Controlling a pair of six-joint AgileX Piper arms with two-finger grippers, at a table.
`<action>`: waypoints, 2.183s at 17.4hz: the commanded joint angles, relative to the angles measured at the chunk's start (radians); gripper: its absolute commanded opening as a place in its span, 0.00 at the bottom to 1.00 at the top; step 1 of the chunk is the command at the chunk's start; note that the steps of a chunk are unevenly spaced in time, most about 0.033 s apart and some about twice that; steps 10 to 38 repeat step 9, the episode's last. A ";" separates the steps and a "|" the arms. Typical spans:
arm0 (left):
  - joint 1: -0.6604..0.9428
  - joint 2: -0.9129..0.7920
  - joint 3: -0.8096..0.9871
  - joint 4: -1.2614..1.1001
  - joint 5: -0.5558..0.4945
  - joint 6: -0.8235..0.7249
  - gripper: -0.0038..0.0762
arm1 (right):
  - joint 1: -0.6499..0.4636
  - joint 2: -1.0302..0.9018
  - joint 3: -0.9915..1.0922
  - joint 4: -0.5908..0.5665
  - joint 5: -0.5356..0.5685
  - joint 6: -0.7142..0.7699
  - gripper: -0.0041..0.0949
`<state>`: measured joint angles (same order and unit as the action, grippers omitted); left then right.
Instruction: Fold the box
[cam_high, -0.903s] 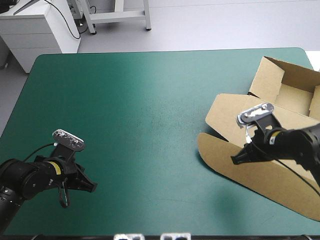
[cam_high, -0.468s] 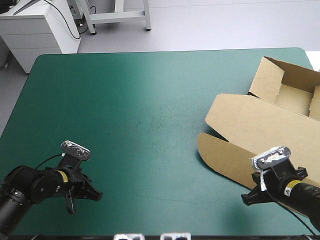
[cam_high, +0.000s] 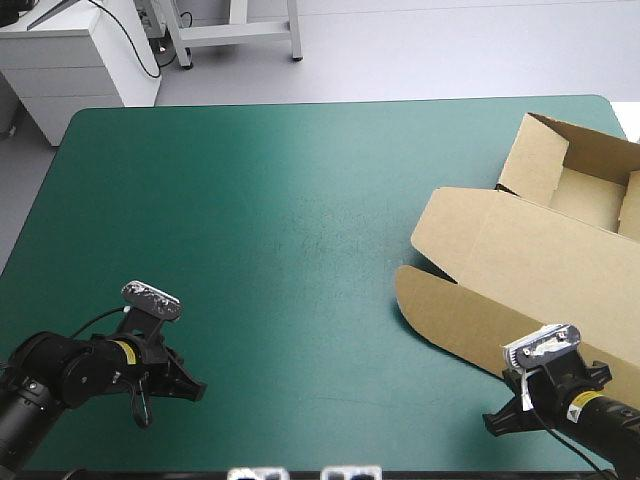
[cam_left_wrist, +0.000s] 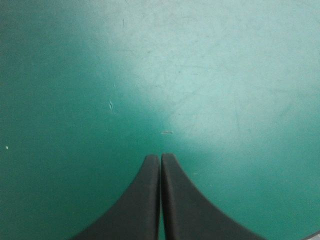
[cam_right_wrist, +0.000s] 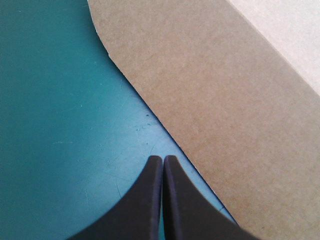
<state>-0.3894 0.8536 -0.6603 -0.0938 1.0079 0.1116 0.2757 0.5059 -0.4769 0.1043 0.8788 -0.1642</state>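
One teal-green table cover (cam_high: 250, 200) fills your high view. The brown box (cam_high: 520, 260) lies along its right side, with the tray walls raised at the far corner and the lid flat. Your right gripper (cam_right_wrist: 163, 158), fingers pressed together, sits just beside the lid's near edge. Your left gripper (cam_left_wrist: 160, 156), likewise closed, hovers over the cover's near-left part.
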 joint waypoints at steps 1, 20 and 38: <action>-0.001 -0.007 -0.022 -0.023 0.019 -0.012 0.04 | 0.001 0.001 -0.021 0.007 -0.051 -0.003 0.03; -0.001 -0.007 -0.022 -0.050 0.043 -0.005 0.04 | 0.001 0.001 -0.021 0.007 -0.001 -0.003 0.03; -0.001 -0.007 -0.022 -0.050 0.043 -0.005 0.04 | 0.001 0.001 -0.021 0.007 -0.001 -0.003 0.03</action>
